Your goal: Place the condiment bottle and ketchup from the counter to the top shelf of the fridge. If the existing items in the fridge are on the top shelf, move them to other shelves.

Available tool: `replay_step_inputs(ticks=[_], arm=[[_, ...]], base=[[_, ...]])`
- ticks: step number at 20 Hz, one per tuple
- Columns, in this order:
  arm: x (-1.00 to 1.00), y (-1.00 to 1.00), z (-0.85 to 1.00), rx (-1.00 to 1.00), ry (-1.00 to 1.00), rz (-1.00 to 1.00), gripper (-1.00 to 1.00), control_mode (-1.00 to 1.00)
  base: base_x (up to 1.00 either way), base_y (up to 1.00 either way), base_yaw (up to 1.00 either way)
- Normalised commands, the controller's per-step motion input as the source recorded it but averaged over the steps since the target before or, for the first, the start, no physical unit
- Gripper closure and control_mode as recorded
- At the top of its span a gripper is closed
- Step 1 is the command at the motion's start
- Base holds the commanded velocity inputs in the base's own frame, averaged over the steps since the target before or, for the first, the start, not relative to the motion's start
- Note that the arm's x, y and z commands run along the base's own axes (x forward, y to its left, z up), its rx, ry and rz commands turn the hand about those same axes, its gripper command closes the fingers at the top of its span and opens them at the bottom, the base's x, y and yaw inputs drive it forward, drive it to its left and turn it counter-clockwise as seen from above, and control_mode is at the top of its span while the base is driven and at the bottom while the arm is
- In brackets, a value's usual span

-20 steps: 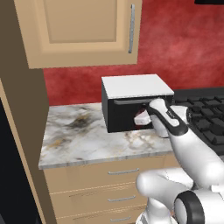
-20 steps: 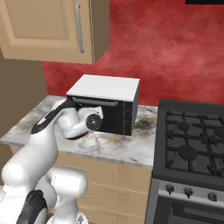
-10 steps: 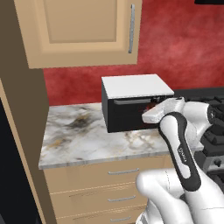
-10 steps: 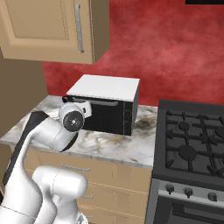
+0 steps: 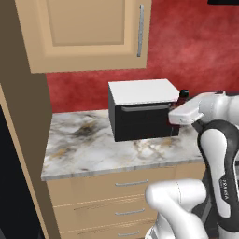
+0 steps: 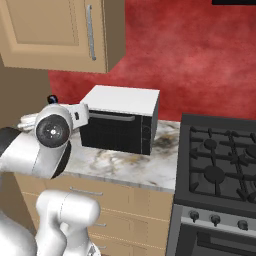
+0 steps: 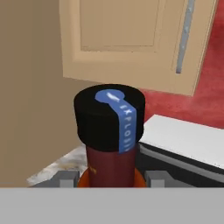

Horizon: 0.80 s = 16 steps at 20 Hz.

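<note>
The gripper (image 7: 112,180) pinches the condiment bottle (image 7: 110,140), jaws partly spread on either side of its body, lifted above the counter (image 5: 93,149) beside the black oven box (image 5: 140,112); bare marble lies leftward.

Legible text, item one: blue strip (image 7: 126,127) running over the black cap (image 7: 109,114) of the condiment bottle (image 7: 111,162), white lettering partly readable as "XPLOSI", ends cut off. Item two: "FRANKA" printed small on the arm's dark link (image 5: 227,191), lettering barely resolved.
</note>
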Motion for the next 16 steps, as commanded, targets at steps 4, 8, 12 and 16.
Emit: replay_step_inputs(ticks=[4,8,12,16], arm=[[-1.0,-0.02,0.36,0.0,-0.03,0.02,1.0,-1.0],[-1.0,0.0,0.0,0.0,-0.03,0.06,1.0,-1.0],[-0.38,0.0,0.0,0.0,0.0,0.0,1.0,-1.0],[-0.27,0.02,0.0,0.0,0.0,0.0,1.0,-1.0]], base=[[0.0,0.0,0.0],[0.0,0.0,0.0],[0.0,0.0,0.0],[0.0,0.0,0.0]])
